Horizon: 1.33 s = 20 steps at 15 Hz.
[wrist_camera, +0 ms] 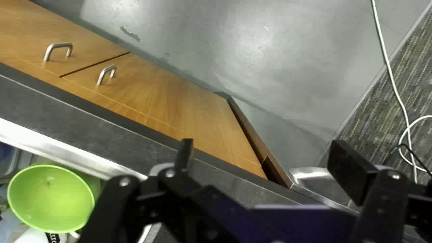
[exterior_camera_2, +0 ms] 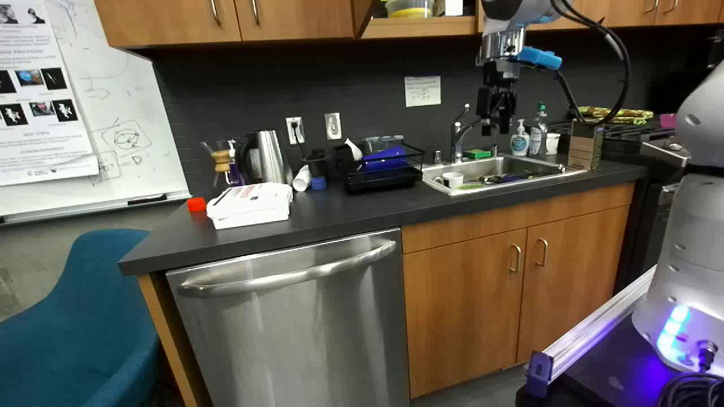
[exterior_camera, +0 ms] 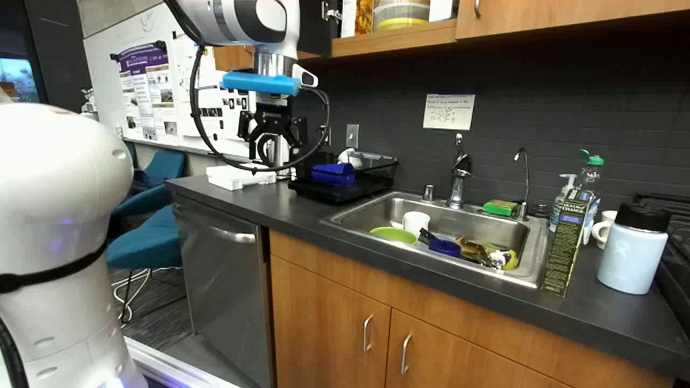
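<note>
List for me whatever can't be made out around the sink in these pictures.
Sink rim: one corner is hidden behind the gripper in the wrist view.
Green bowl: its lower part is hidden by that rim in an exterior view.
White mug: cut off by the bottom edge of the wrist view.
Handwritten note: words too small and blurred to read in both exterior views.

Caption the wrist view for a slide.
Open gripper seen against a dark countertop, with a green bowl in the steel sink.
</note>
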Available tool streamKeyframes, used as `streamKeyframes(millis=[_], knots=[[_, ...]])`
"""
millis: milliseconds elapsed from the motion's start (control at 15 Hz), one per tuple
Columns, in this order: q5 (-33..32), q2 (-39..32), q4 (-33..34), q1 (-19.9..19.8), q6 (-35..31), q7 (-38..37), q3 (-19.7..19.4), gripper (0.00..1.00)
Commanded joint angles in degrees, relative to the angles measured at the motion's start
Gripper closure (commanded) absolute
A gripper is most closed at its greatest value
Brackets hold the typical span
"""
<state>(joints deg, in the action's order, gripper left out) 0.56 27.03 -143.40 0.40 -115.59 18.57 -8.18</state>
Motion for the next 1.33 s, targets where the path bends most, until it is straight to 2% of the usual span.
streamKeyframes(millis=[0, 1133, 1267], knots=[[0.2, 0.0, 0.1, -0.4, 0.1, 0.1, 0.4, 0.0], [0.2, 0.0, 0.1, -0.4, 0.1, 0.1, 0.4, 0.0], [0.7, -1.1, 0.1, -0.7, -1.3, -2.4, 0.8, 0.0]])
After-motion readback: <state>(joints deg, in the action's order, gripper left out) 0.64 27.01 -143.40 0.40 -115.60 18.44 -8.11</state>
